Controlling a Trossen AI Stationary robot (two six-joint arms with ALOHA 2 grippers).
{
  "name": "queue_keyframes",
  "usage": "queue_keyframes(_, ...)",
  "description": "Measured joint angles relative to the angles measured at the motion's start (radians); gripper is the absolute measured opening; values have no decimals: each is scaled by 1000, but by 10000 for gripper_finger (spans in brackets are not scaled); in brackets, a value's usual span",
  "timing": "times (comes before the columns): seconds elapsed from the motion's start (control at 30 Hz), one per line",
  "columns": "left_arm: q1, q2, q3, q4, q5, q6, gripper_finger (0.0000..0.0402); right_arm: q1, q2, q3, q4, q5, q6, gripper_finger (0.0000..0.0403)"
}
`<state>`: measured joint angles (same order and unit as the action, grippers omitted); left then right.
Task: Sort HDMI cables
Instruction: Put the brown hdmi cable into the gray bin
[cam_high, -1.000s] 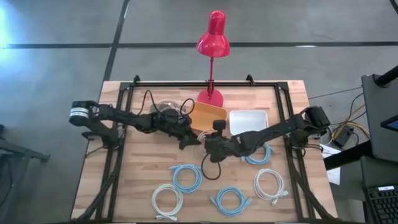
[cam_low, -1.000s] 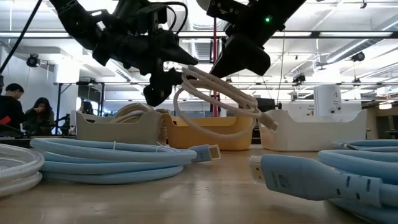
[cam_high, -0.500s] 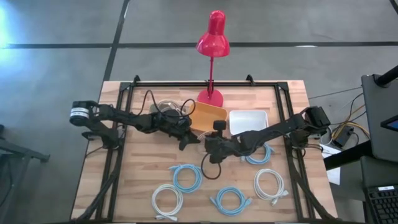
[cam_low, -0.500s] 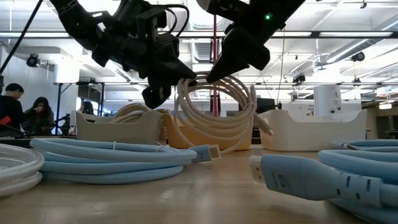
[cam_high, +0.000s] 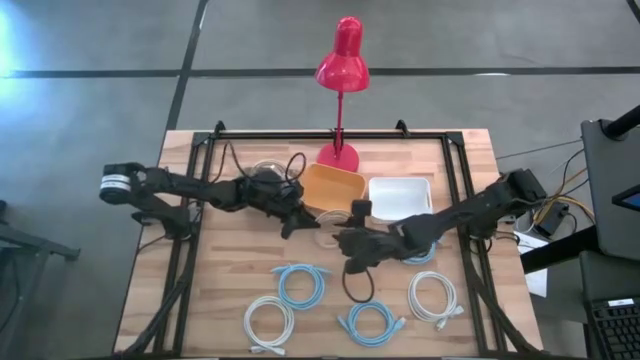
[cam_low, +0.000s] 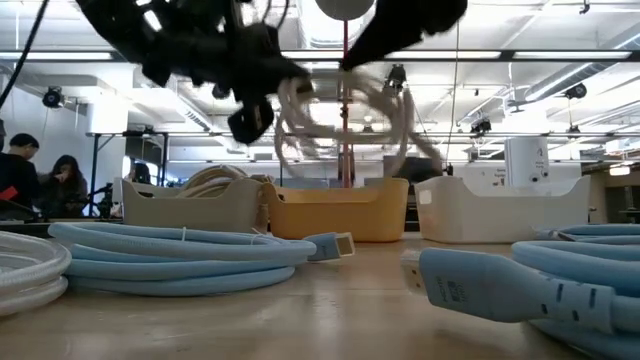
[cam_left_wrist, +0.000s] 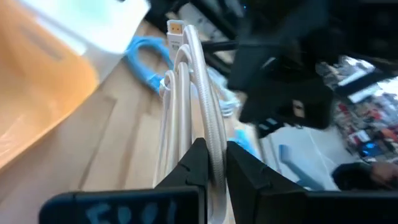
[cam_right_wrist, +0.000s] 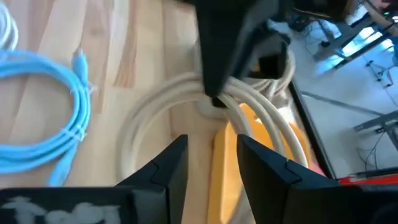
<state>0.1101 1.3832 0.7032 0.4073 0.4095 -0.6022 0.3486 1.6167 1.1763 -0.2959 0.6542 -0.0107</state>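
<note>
A beige-tan HDMI cable coil (cam_high: 333, 224) hangs in the air above the table's middle, just in front of the orange tray (cam_high: 335, 185). My left gripper (cam_high: 303, 216) is shut on it, reaching in from the table's left. My right gripper (cam_right_wrist: 213, 163) stands open a little toward the near edge from the coil (cam_right_wrist: 155, 112), with nothing between its fingers. In the low view the coil (cam_low: 340, 105) is blurred, above the trays' rims. Light blue coils (cam_high: 300, 285) and white coils (cam_high: 268, 322) lie flat on the near half of the table. My left gripper pinches the coil's bundled strands (cam_left_wrist: 214, 146) between its two fingers, several turns together at one side of the ring. The fingers come nearly level from the table's left and lie across the strands. The coil is lifted clear and reaches on beyond the fingertips.
Three trays stand in a row at the back: a pale one (cam_low: 190, 205) with a cable in it, the orange one (cam_low: 335, 212) and a white one (cam_high: 400, 195). A red lamp (cam_high: 340, 70) stands behind them. People sit far off in the room (cam_low: 40, 175).
My left gripper has shut on the beige-tan coil, and my right gripper has opened and let go of it. My right gripper has drawn back toward the near edge and risen. The coil has gone up with my left gripper, above the tray rims.
</note>
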Motion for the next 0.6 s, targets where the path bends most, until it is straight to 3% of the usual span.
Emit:
queue_keyframes(0.23, 19, -205, 1, -192, 0, 74, 31, 6, -77, -6, -3, 3, 50, 118)
queue_keyframes(0.6, 60, -560, 1, -646, -268, 226, 31, 5, -64, -11, -4, 3, 34, 105)
